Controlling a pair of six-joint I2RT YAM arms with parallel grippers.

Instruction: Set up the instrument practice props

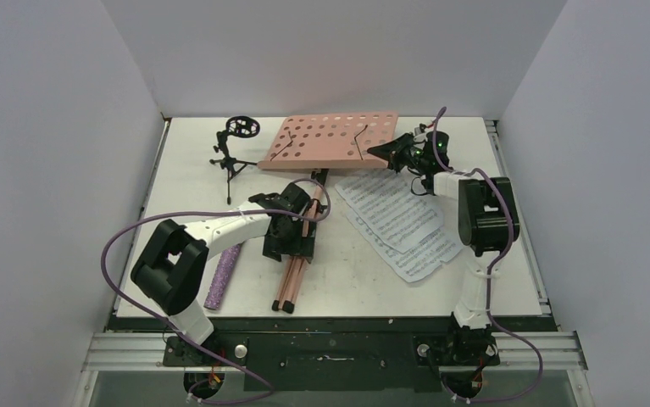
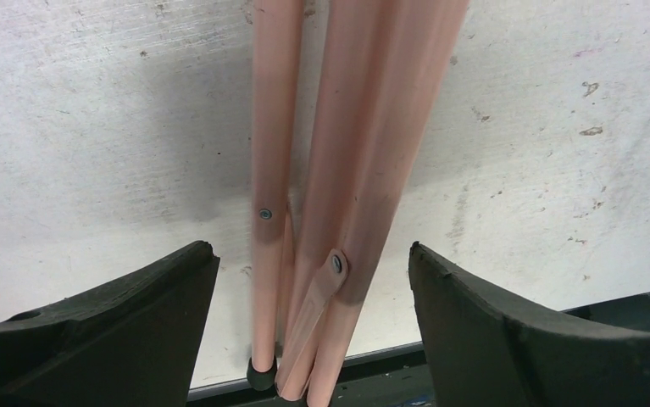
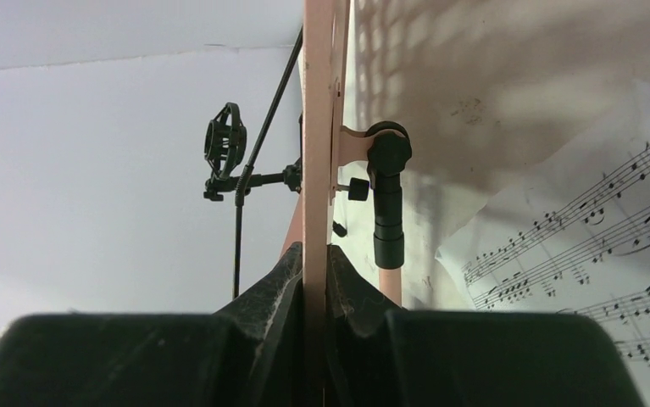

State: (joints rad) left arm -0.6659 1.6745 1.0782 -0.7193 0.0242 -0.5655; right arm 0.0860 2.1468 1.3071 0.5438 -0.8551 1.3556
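The desk [image 1: 508, 284] is a scuffed white board, boxed in by plain white walls [image 1: 50, 127] on three sides. Furthest left, the purple glitter microphone [image 1: 223, 275] lies flat near the front edge. Behind it, toward the far left corner, the small black mic stand [image 1: 235, 148] is upright on its tripod with the ring mount on top. Next comes my left hand [image 2: 313, 254], held over the folded legs [image 2: 338, 170] of the pink music stand [image 1: 330, 140]. Its fingers are spread wide on either side of the tubes and touch neither. The legs lie along the desk, and their black-capped feet reach the near edge. The stand's perforated tray [image 3: 315, 127] is at the far side of the desk, and my right hand [image 3: 315, 254] has the thin pink panel pinched at its right edge, both fingers pressed flat against it. Just right of the legs, in front of that hand, the white sheet-music pages [image 1: 397, 222] lie fanned and overlapping on the desk.
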